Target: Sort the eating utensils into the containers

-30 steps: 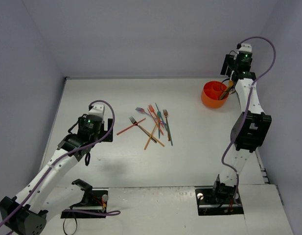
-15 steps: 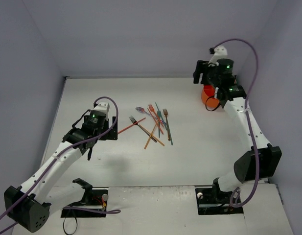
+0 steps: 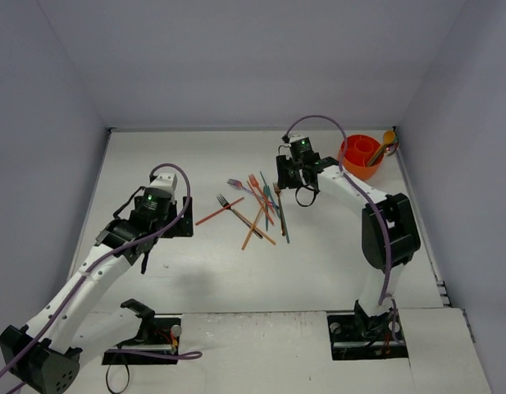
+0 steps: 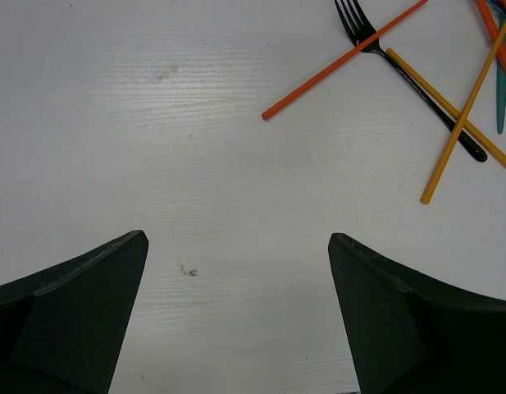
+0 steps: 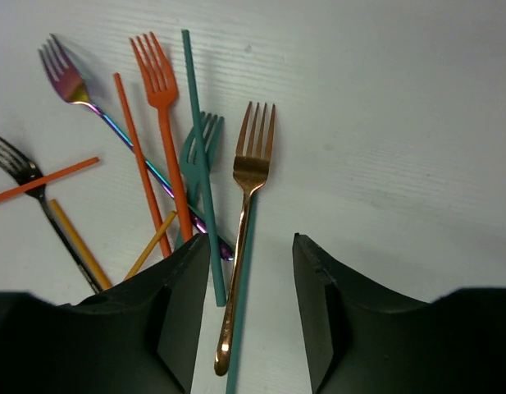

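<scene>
Seen from above, the white table [image 3: 335,263] is boxed in by pale lavender-grey walls [image 3: 236,66], with 2 arms rising from its near edge. The orange container [image 3: 359,160] stands at the far right corner. 1 orange-gold utensil [image 3: 385,141] leans out over its rim, but I cannot tell which compartment holds it. The loose utensils [image 3: 257,209] lie in 1 crossed heap at mid-table, well apart from the container. The left gripper [image 3: 145,250] hangs left of the heap, and the right gripper [image 3: 287,184] hangs over its far right edge.

The left wrist camera shows what the overhead view cannot. The jaws are spread wide, with only bare, faintly scuffed table between them. At the upper right, a black fork [image 4: 408,90] lies crossed by a red-orange stick [image 4: 343,61] and 2 yellow-orange sticks [image 4: 466,115].

The right wrist camera shows its jaws partly apart and closing, grasping nothing. They straddle the handle of a gold fork [image 5: 253,168], which overlaps a teal stick. To the left lie another teal stick [image 5: 193,107], a teal fork [image 5: 213,127], an orange fork [image 5: 162,107] and an iridescent purple fork [image 5: 64,78].
</scene>
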You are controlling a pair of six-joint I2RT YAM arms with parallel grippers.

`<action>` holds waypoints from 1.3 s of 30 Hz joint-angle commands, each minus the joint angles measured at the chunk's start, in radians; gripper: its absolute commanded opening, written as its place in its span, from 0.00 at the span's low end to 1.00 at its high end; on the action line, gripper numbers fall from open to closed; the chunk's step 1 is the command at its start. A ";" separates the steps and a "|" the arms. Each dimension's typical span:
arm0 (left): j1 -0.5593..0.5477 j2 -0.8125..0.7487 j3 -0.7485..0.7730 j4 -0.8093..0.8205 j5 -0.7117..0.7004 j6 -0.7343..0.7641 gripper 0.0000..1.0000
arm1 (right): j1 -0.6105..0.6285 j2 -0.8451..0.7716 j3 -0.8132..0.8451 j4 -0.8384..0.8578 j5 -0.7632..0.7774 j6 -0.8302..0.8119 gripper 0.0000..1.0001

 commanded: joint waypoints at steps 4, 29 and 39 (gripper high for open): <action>0.008 -0.058 -0.013 -0.026 -0.036 -0.015 0.91 | 0.047 0.115 0.055 0.036 0.084 0.091 0.31; 0.008 -0.048 -0.031 -0.024 -0.053 -0.006 0.91 | 0.084 0.258 0.153 0.035 0.151 0.092 0.18; 0.008 -0.042 -0.030 -0.019 -0.052 -0.006 0.91 | 0.108 0.267 0.179 0.033 0.185 0.076 0.11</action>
